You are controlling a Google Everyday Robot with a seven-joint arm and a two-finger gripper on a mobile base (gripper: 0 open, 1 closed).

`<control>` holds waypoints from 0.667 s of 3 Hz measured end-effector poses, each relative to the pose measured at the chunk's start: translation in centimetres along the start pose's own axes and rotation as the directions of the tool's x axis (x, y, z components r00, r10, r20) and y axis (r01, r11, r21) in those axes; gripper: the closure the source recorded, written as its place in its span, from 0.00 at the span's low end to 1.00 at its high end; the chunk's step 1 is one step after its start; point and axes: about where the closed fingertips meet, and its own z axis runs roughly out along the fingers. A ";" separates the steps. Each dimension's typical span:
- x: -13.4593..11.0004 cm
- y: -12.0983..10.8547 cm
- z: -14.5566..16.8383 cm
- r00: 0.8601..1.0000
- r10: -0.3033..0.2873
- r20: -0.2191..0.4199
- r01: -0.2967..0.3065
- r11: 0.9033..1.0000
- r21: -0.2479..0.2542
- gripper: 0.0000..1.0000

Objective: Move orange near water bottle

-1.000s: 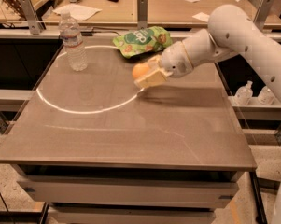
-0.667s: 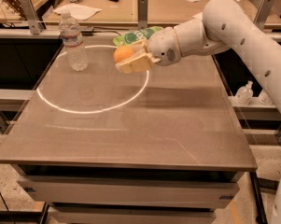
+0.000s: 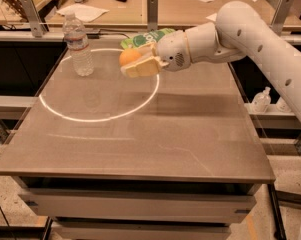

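The orange (image 3: 129, 57) is a small bright round fruit held between the tan fingers (image 3: 142, 67) of my gripper (image 3: 136, 61), which is shut on it above the back middle of the table. The water bottle (image 3: 78, 45) stands upright at the back left of the table, clear with a white cap and label band. The orange is to the right of the bottle, with a gap between them. My white arm (image 3: 250, 29) reaches in from the right.
A green snack bag (image 3: 144, 37) lies at the table's back edge, just behind the gripper. A white ring of light (image 3: 97, 118) marks the brown table top (image 3: 180, 139). Small pump bottles (image 3: 262, 100) stand on a ledge at the right. A desk with papers lies behind.
My gripper has carried the orange leftward and toward the back of the table, closer to the water bottle. The bottle and snack bag have not moved.
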 end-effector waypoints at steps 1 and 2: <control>-1.3 -1.7 2.1 0.992 0.032 0.119 -0.042 0.996 0.085 1.00; -3.2 -3.9 4.2 0.984 0.017 0.176 -0.045 0.987 0.156 1.00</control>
